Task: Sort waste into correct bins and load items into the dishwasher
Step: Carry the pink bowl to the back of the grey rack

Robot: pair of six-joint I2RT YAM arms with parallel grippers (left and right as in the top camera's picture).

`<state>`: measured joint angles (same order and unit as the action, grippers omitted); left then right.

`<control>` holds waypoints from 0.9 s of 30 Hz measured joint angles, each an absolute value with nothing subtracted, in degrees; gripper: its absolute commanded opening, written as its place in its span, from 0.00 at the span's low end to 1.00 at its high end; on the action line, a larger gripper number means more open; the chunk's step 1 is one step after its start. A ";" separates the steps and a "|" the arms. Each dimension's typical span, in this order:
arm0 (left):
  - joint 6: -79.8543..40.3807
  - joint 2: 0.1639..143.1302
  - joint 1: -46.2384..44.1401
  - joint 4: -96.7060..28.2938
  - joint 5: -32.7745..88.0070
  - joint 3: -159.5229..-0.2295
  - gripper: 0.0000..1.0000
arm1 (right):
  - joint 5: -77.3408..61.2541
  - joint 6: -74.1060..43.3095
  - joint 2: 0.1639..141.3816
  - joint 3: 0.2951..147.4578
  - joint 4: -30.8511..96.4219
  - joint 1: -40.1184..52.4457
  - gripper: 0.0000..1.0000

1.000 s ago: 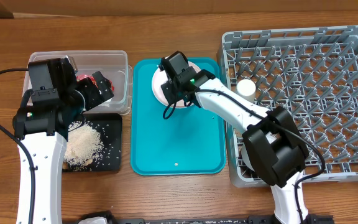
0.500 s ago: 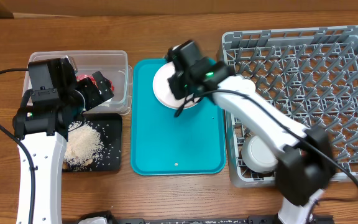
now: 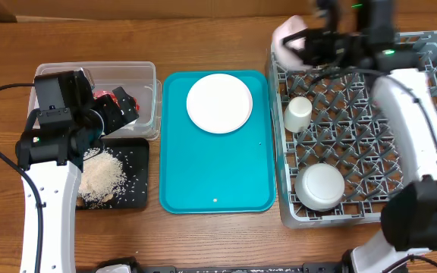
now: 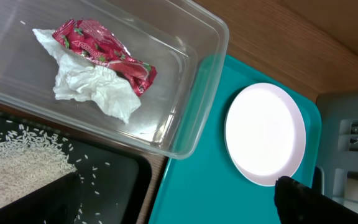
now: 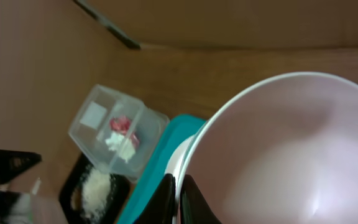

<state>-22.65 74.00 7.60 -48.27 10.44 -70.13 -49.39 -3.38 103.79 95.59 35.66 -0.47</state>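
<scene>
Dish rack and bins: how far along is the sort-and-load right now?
Done: red wrapper and napkin lie in the clear tub, rice on the black tray; cup and bowl sit in the rack. In hand: the right gripper holds a pink bowl by its rim at the rack's far left corner. Left: racking it, then the white plate on the teal tray.
</scene>
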 measured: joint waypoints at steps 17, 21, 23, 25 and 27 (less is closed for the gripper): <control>-22.65 74.00 7.60 -48.25 10.44 -70.13 1.00 | -85.62 -4.32 123.81 95.59 26.33 -12.93 0.04; -22.65 74.00 7.60 -48.27 10.44 -70.13 1.00 | -86.54 -4.47 124.03 95.59 26.70 -12.93 0.04; -22.68 74.00 7.60 -48.25 10.44 -70.13 1.00 | -86.04 -4.47 124.03 95.59 27.70 -12.93 0.04; -22.65 74.00 7.60 -48.25 10.44 -70.13 1.00 | -84.82 -4.51 124.03 95.57 29.41 -12.93 0.04; -22.65 74.00 7.60 -48.25 10.44 -70.13 1.00 | -83.50 -4.60 124.03 95.57 30.50 -12.93 0.04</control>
